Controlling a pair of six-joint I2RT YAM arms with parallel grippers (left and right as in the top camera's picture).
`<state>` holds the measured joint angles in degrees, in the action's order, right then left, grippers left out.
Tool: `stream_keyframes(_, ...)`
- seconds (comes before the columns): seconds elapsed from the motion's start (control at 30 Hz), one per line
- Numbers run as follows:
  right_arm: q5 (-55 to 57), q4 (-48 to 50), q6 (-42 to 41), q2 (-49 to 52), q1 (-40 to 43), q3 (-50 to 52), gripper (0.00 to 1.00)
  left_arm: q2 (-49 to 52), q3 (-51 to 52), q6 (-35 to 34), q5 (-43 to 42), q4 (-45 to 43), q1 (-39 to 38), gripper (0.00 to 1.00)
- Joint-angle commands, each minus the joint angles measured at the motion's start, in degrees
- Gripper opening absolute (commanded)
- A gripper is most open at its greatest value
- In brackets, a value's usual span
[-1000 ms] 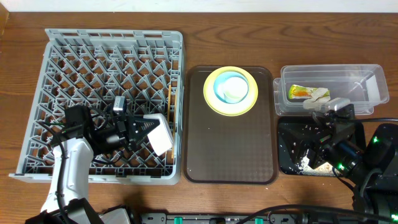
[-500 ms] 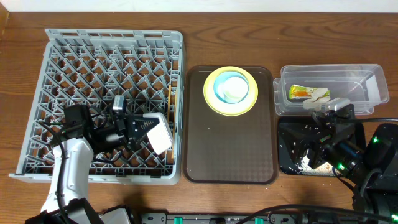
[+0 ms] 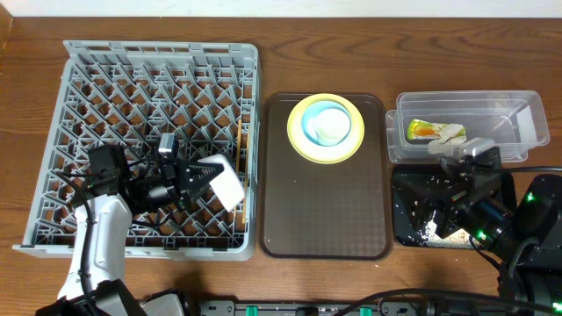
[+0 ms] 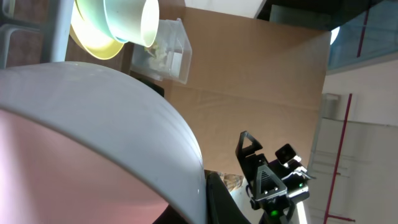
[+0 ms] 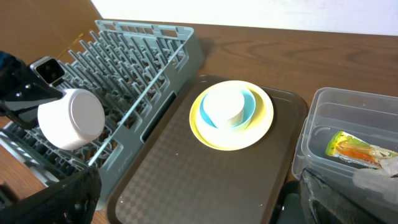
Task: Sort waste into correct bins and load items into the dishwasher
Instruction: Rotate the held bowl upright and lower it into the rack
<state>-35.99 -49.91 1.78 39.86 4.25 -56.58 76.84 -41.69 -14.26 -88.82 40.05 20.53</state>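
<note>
My left gripper (image 3: pixel 209 179) is shut on a white cup (image 3: pixel 226 182), held on its side just above the front right part of the grey dishwasher rack (image 3: pixel 105 79). The cup (image 4: pixel 93 137) fills the left wrist view, with one black finger (image 4: pixel 219 200) against its rim. A yellow plate (image 3: pixel 303 145) holds a light blue bowl (image 3: pixel 309 130) with a white bowl (image 3: pixel 329 124) inside. A snack wrapper (image 3: pixel 423 130) and crumpled paper (image 3: pixel 450 133) lie in the clear tub (image 3: pixel 518 110). My right gripper (image 3: pixel 446 215) hangs open over the black tray (image 3: pixel 408 230), where crumbs (image 3: pixel 430 230) lie.
The plate stack sits at the far end of a brown serving tray (image 3: pixel 325 211) between rack and bins. Thin wooden chopsticks (image 3: pixel 239 136) lie along the rack's right edge. In the right wrist view the open fingers (image 5: pixel 62 196) frame the brown tray (image 5: pixel 205 168).
The left gripper has shifted the white cup slightly toward the far side of the rack. The right arm has not moved.
</note>
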Motion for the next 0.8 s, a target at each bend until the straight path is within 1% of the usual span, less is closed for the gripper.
stream_keyframes(0.0,0.20,-0.07,0.66,-0.20,-0.57,-0.63,0.99,0.17,-0.09,-2.64,-1.33,-0.11,0.28,0.08)
stream_keyframes(0.2,0.17,-0.07,0.66,-0.20,-0.57,-0.63,0.99,-1.62,-0.66,-2.80,-1.33,-0.11,0.28,0.08)
stream_keyframes(0.3,0.20,-0.07,0.66,-0.20,-0.57,-0.63,0.99,-3.69,-0.72,-4.55,-1.33,-0.39,0.28,0.08)
stream_keyframes(0.47,0.17,-0.07,0.66,-0.20,-0.57,-0.63,0.99,-6.27,-1.44,-5.57,-1.33,-4.20,0.22,0.07)
stream_keyframes(0.6,0.17,-0.07,0.66,-0.20,-0.57,-0.63,0.99,-6.86,-1.40,-2.95,-1.31,-5.05,-1.81,0.08)
stream_keyframes(0.77,0.17,-0.07,0.66,-0.20,-0.57,-0.63,0.99,-6.86,-1.40,0.39,-1.31,-5.09,-6.84,0.08)
